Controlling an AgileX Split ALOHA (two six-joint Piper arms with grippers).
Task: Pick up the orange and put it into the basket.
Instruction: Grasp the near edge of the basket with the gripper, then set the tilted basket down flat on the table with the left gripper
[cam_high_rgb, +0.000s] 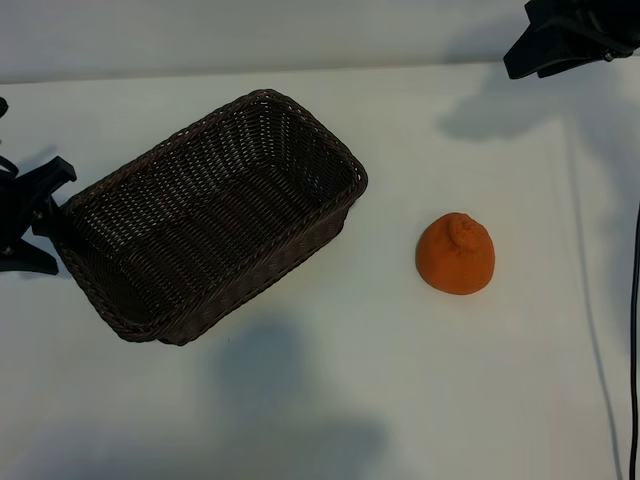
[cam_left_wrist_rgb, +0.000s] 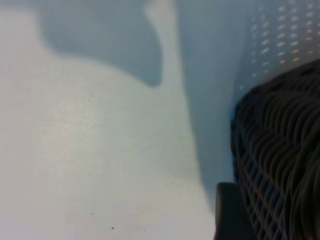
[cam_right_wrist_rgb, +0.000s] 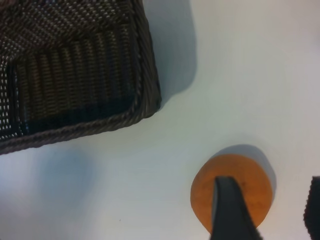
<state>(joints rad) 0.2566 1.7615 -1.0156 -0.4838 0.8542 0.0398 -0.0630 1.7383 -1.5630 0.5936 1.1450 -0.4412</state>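
Observation:
The orange (cam_high_rgb: 456, 254) sits on the white table right of centre, knobbly bump up, with nothing touching it. The dark woven basket (cam_high_rgb: 95, 283) lies slanted at the left and holds nothing. My right gripper (cam_high_rgb: 565, 40) hangs at the far right corner, well away from the fruit. In the right wrist view the orange (cam_right_wrist_rgb: 250, 180) lies far below that gripper (cam_right_wrist_rgb: 272, 215), partly behind one of its open fingers (cam_right_wrist_rgb: 229, 210). My left gripper (cam_high_rgb: 40, 218) stands open at the table's left edge, close against the basket's end. One left finger (cam_left_wrist_rgb: 227, 215) shows beside the basket's wall (cam_left_wrist_rgb: 280, 160).
A black cable (cam_high_rgb: 633, 330) runs along the right edge of the table. Bare white table lies between the basket and the orange and along the front.

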